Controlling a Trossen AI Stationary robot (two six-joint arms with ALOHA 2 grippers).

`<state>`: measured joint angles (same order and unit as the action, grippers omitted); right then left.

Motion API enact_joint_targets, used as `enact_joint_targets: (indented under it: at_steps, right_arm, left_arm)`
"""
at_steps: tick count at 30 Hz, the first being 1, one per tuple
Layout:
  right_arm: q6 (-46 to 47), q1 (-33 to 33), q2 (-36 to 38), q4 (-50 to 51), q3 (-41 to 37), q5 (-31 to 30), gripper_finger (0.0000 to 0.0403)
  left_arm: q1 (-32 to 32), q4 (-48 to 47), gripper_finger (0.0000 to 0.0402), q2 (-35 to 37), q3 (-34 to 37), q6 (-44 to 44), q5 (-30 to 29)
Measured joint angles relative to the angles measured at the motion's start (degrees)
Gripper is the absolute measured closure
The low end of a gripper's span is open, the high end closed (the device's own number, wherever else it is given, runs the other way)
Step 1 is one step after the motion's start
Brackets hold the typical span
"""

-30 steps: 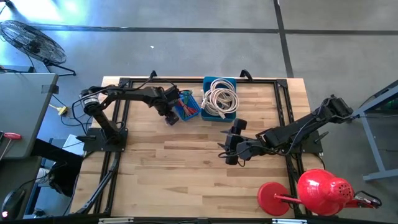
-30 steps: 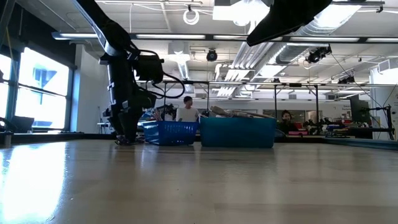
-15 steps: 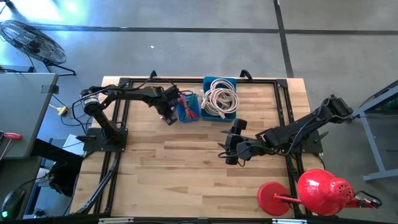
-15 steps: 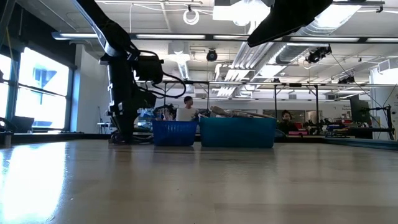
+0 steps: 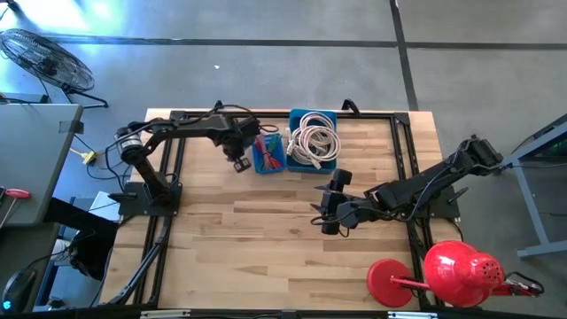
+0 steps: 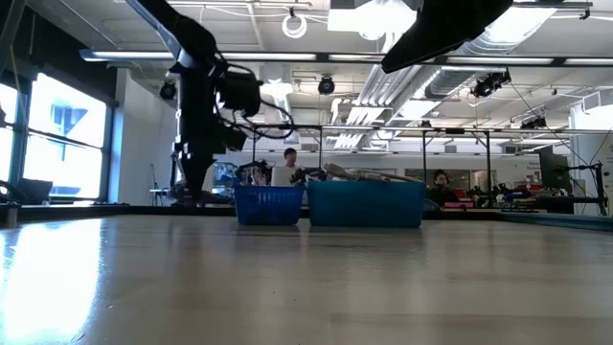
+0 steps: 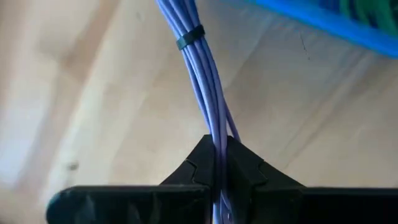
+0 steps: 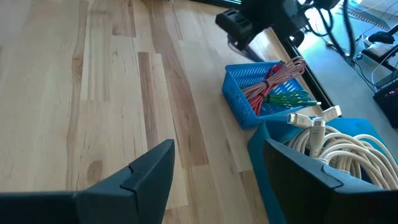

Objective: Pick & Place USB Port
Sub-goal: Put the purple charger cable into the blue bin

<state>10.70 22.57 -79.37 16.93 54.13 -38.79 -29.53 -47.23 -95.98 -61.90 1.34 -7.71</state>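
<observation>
Across the wooden desk, much is going unseen: the left arm's body is covering what is in the left gripper from above, and the purple cable is running out of frame at both ends, so its plug is not showing. That gripper is clenching the bundled cable just beside the small blue basket, apparently clear of the wood. The right gripper is hanging spread and empty near the desk's middle. A larger teal bin is holding white cables. Behind, people are sitting in a workshop.
</observation>
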Motion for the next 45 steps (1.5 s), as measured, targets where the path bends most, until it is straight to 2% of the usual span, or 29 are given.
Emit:
enact_joint_targets:
  at_steps: [9, 13, 17, 22, 33, 39, 45]
  right_arm:
    - [0.49, 0.0, 0.0, 0.5, 0.0, 0.0, 0.0166]
    - [1.03, -0.02, 0.0, 1.06, 0.0, 0.01, 0.0166]
    - [1.46, 0.0, 0.0, 1.38, 0.0, 0.02, 0.0166]
    - [1.97, 0.11, 0.0, 2.12, 0.0, 0.41, 0.0166]
    - [2.36, 2.07, 0.0, 2.21, 0.0, -0.29, 0.0166]
    - [2.36, 2.36, 0.0, 2.18, 0.0, -0.4, 0.0166]
    - [2.36, 2.34, 0.0, 2.16, 0.0, -0.46, 0.0166]
  left_arm:
    - [2.64, -17.54, 0.0392, 0.07, -18.2, 0.3, -12.65]
    - [3.88, -20.91, 0.0392, 0.22, -26.54, 1.4, -13.05]
    - [6.07, -21.08, 0.0392, 0.22, -30.43, 3.53, -10.81]
    - [8.34, -21.42, 0.0392, 0.22, -29.81, 8.13, -7.51]
    - [12.54, -17.96, 0.0392, 0.22, -25.63, 11.0, -1.84]
    - [13.22, -14.01, 0.0392, 0.24, -22.75, 11.2, -1.79]
    - [13.04, -5.77, 0.0392, 0.24, -17.53, 11.15, 0.03]
